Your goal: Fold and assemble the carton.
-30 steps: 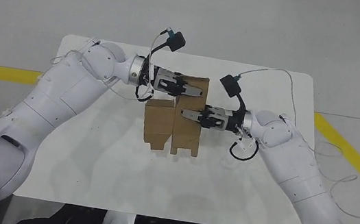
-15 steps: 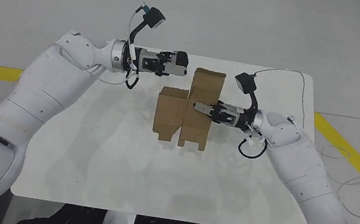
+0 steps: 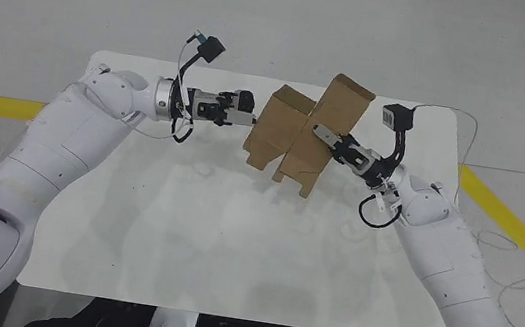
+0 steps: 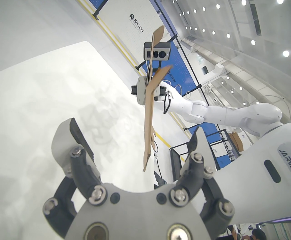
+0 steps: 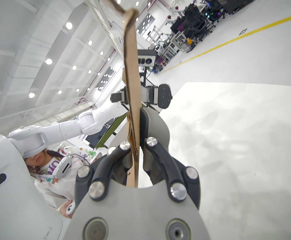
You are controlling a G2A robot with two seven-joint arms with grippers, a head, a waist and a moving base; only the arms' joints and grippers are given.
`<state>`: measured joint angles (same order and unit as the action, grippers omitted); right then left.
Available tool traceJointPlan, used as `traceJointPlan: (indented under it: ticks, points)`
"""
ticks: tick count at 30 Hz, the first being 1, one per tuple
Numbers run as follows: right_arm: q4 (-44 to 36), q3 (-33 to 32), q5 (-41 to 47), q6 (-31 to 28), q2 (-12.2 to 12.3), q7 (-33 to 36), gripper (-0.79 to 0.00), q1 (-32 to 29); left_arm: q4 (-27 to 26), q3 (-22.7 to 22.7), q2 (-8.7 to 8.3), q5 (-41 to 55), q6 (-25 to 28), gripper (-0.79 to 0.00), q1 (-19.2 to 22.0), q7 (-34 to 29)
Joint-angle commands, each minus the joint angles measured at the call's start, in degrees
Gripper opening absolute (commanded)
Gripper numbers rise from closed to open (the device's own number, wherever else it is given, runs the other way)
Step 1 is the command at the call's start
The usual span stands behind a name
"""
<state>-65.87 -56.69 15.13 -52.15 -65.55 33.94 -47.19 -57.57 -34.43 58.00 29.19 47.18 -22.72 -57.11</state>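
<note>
Step, as judged: flattened carton point(image 3: 280, 126) is held up by R gripper point(image 3: 319, 132) for opening. No flap is seen folded yet, so the task is judged early. Next move prob. calls for L gripper point(image 3: 247, 107) to be brought onto the free panel edge, closed on it, & the blank pulled open into a tube w/o it slipping from the R pinch.

R gripper: fingers are pressed together on the cardboard, one pad per side, at the carton side facing the R arm.

L gripper: fingers are spread wide, nothing is held. It is placed just beside the carton's opposite edge, apparently not touching.

Carton is held tilted over the far-centre part of the white table point(image 3: 230, 250) & appears clear of the surface. It is seen edge-on from both wrist views, panels flat against each other w/ end flaps sticking out.
</note>
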Motion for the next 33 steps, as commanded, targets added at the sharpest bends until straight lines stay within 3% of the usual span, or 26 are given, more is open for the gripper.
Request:
traceJointPlan:
  ticks: [1, 11, 12, 14, 16, 17, 19, 33]
  points:
    - [-0.5, -0.2, -0.5, 0.4, -0.1, -1.6, -0.785, -0.4, -0.3, 0.2, -0.05, -0.8, 0.4, 0.000, -0.5, 0.4]
    - [-1.6, -0.2, -4.2, 1.4, -0.9, -5.1, -0.785, -1.2, 0.2, -0.2, 0.47, 3.0, -1.5, 0.000, -2.2, -1.5]
    - [-1.5, -0.2, -4.3, 1.4, -0.9, -5.2, -0.785, -1.2, 0.3, -0.3, 0.60, 3.4, -1.8, -0.102, -2.3, -1.8]
    - [-1.5, -0.2, -4.5, 1.4, -1.0, -5.2, -0.785, -1.2, 0.5, -0.5, 0.86, 3.8, -2.3, -0.474, -2.4, -2.2]
    - [-1.4, -0.3, -4.5, 1.3, -1.1, -5.2, -0.785, -1.2, 0.5, -0.6, 1.12, 4.2, -2.7, -0.696, -2.5, -2.6]
    - [-1.3, -0.3, -4.5, 1.3, -1.2, -5.1, -0.785, -1.2, 0.5, -0.7, 1.24, 4.2, -2.8, -0.748, -2.6, -2.8]
    - [-1.2, -0.4, -4.6, 1.3, -1.2, -5.1, -0.785, -1.2, 0.5, -0.9, 1.46, 4.3, -3.0, -0.785, -2.7, -3.0]
    - [-1.2, -1.1, -4.9, 1.2, -1.7, -4.6, -0.785, -1.2, 0.2, -2.7, 2.24, 4.9, -4.6, -0.785, -3.6, -4.6]
